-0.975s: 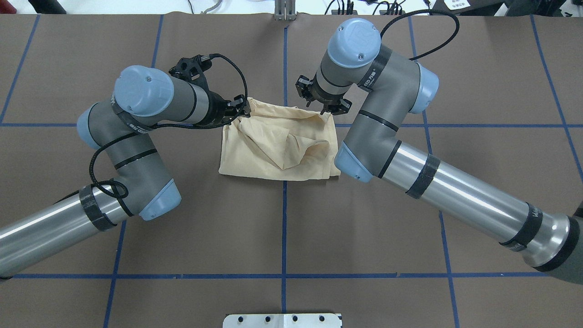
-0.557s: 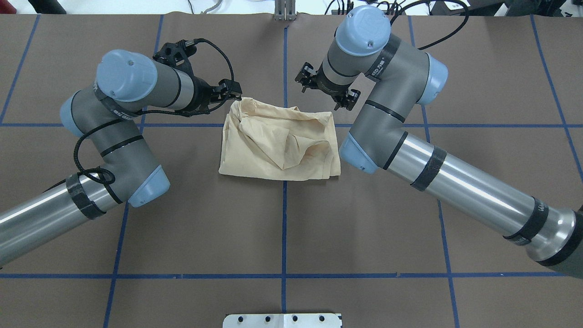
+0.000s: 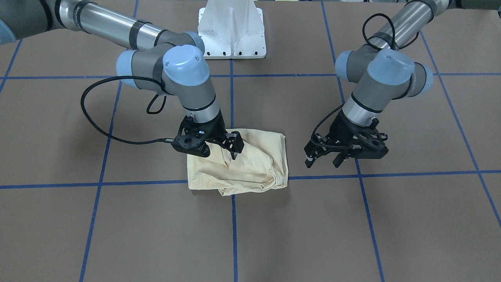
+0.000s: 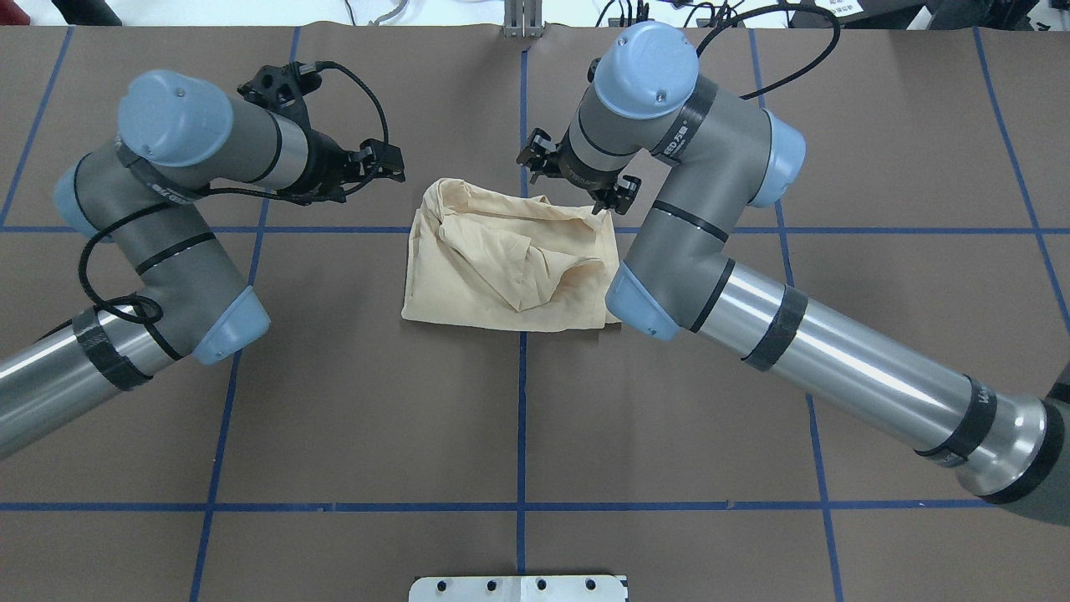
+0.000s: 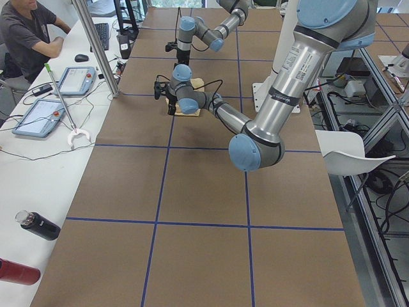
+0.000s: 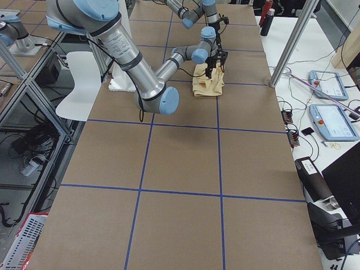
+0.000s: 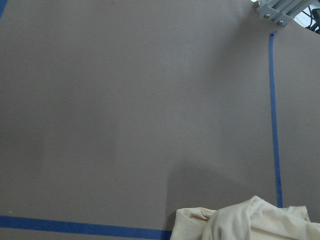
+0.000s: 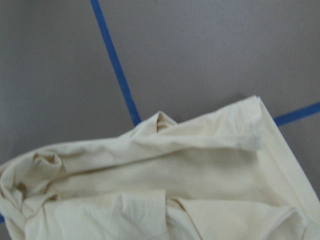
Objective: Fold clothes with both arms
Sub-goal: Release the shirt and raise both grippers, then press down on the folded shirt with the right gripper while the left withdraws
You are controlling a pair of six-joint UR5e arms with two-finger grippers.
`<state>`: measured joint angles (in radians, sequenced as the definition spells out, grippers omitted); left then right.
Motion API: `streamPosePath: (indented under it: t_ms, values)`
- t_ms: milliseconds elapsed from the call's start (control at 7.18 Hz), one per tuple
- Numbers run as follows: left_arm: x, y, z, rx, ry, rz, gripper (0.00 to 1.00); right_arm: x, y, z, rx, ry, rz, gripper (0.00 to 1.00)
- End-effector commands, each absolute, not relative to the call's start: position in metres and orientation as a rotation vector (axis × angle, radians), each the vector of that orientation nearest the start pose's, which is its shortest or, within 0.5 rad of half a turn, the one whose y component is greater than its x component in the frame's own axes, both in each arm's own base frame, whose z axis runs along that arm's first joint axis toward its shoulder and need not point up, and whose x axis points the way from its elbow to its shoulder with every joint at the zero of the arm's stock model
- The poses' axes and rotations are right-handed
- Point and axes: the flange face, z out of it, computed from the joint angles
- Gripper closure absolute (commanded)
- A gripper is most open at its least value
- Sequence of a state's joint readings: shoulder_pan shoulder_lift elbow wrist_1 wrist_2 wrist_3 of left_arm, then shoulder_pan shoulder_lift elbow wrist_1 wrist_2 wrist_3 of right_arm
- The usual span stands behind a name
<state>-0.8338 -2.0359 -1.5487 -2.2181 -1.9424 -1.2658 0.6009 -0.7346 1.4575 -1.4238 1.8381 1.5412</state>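
Seen from overhead, the shirt (image 4: pixel 501 267) lies at 4 o'clock from the spread left claw (image 4: pixel 393 165) and apart from it. The right claw (image 4: pixel 572 180) is nearer, also spread, over its 12 o'clock edge.

Cream shirt (image 6: pixel 207 88) on brown table (image 6: pixel 180 163), right arm (image 6: pixel 130 59) reaching over it

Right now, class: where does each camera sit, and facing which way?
Front-facing: across the table, facing the robot; left arm, right arm.
Overhead: behind robot, looking down; both arms.
Exterior left: table's left end; left arm nearest.
Exterior right: right end; right arm nearest.
Left wrist: down on table; no body.
Right wrist: down on T-shirt; no body.
All share the T-shirt.
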Motion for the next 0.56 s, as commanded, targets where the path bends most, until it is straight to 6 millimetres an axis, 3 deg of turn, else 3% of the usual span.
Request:
streamPosePath:
  t_ms: [0, 139, 418]
  values:
    - [0.352, -0.568, 0.357, 0.320, 1.050, -0.243, 0.01, -0.599, -0.445, 0.148, 0.026, -0.835, 0.366, 0.00]
    - [0.342, -0.569, 0.366, 0.333, 1.035, -0.227, 0.01, -0.623, -0.429, 0.157, 0.040, -0.803, 0.349, 0.00]
    - [0.339, -0.568, 0.371, 0.333, 1.029, -0.230, 0.00, -0.646, -0.447, 0.187, 0.076, -0.738, 0.320, 0.00]
